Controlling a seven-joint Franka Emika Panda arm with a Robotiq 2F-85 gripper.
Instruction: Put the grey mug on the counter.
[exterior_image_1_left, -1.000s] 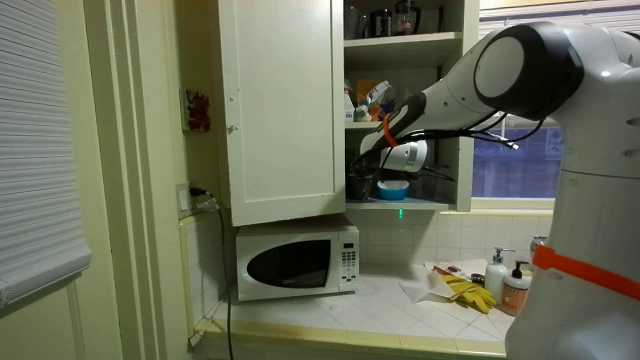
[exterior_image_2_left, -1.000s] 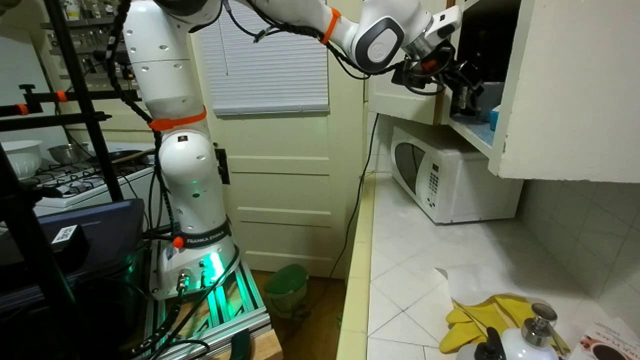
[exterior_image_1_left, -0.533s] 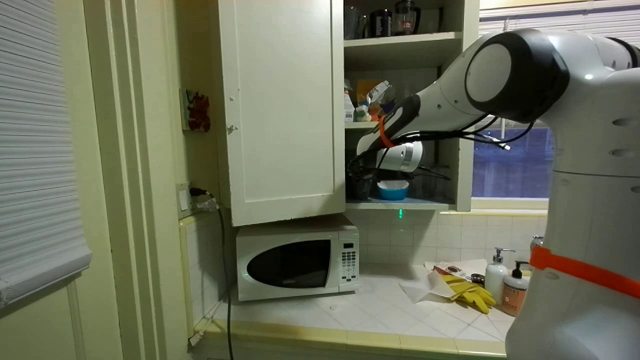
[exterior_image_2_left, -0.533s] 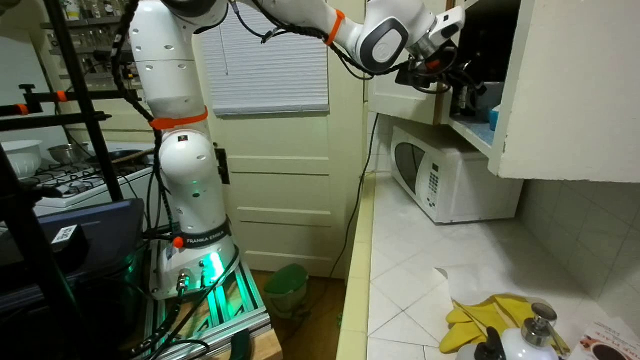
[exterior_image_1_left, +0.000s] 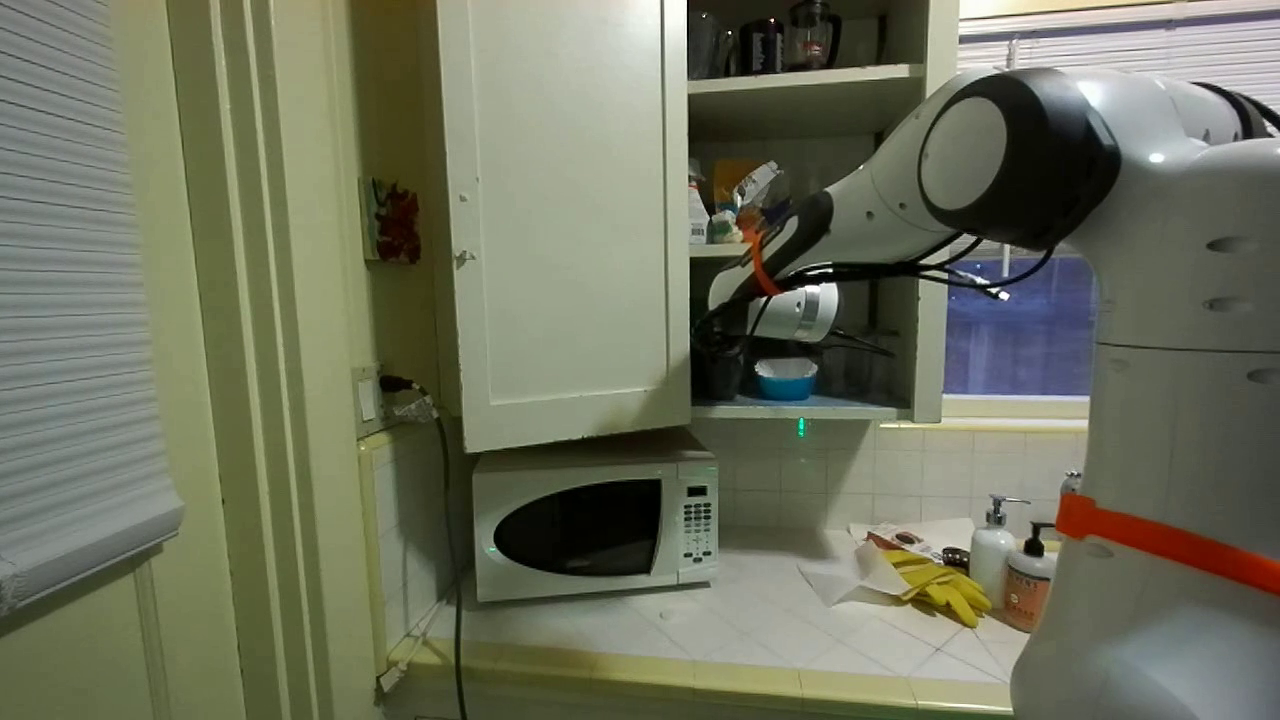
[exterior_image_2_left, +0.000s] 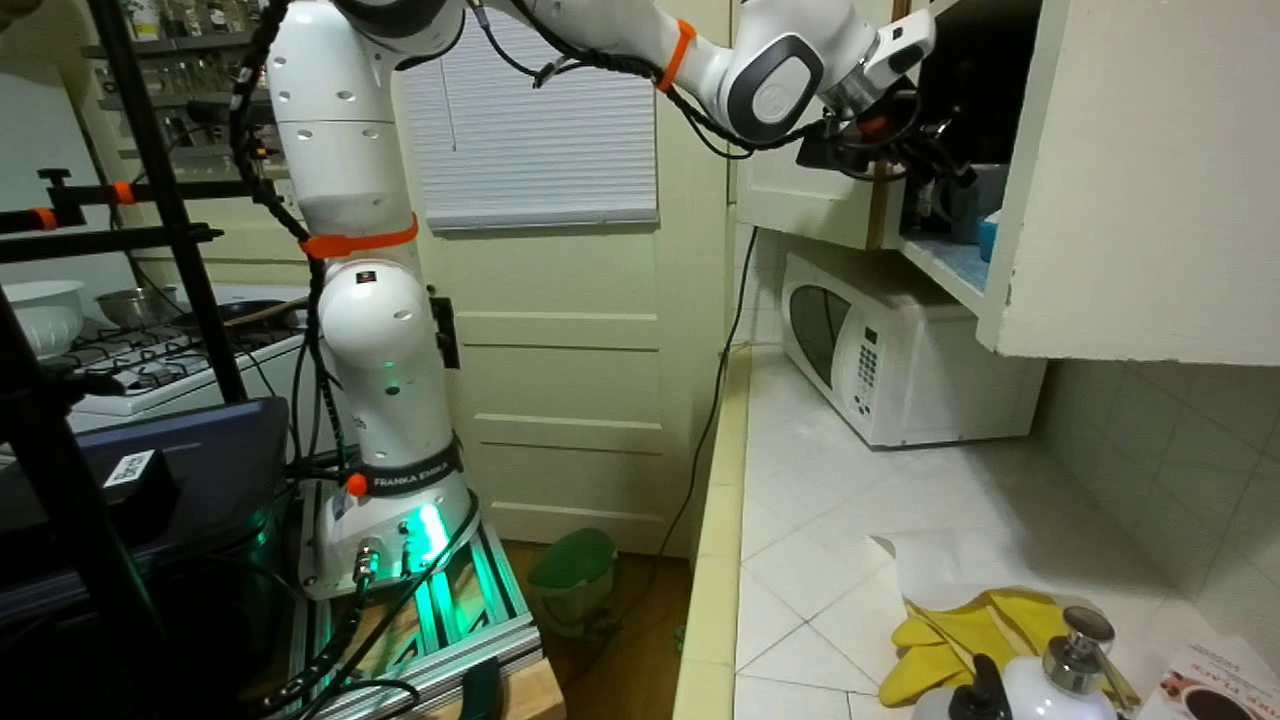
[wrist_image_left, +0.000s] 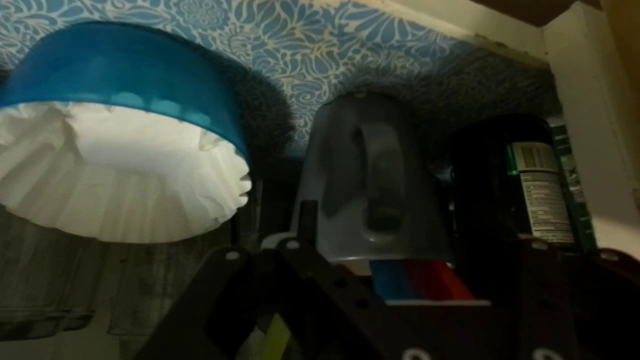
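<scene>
In the wrist view, the grey mug (wrist_image_left: 370, 175) stands on the blue-patterned cupboard shelf (wrist_image_left: 310, 45), long axis upright, wider end up, handle turned toward the camera, beside a blue bowl (wrist_image_left: 125, 65) with a white liner (wrist_image_left: 150, 195); the gripper (wrist_image_left: 420, 250) has its jaws spread apart, any contact unclear. In an exterior view, the arm (exterior_image_1_left: 870, 222) sits lower and nearer the open door (exterior_image_1_left: 570, 220) than a second earlier, the counter (exterior_image_1_left: 750, 620) below. In an exterior view, the gripper reaches slightly farther into the cupboard (exterior_image_2_left: 1140, 190), the microwave (exterior_image_2_left: 960, 370) unmoved
</scene>
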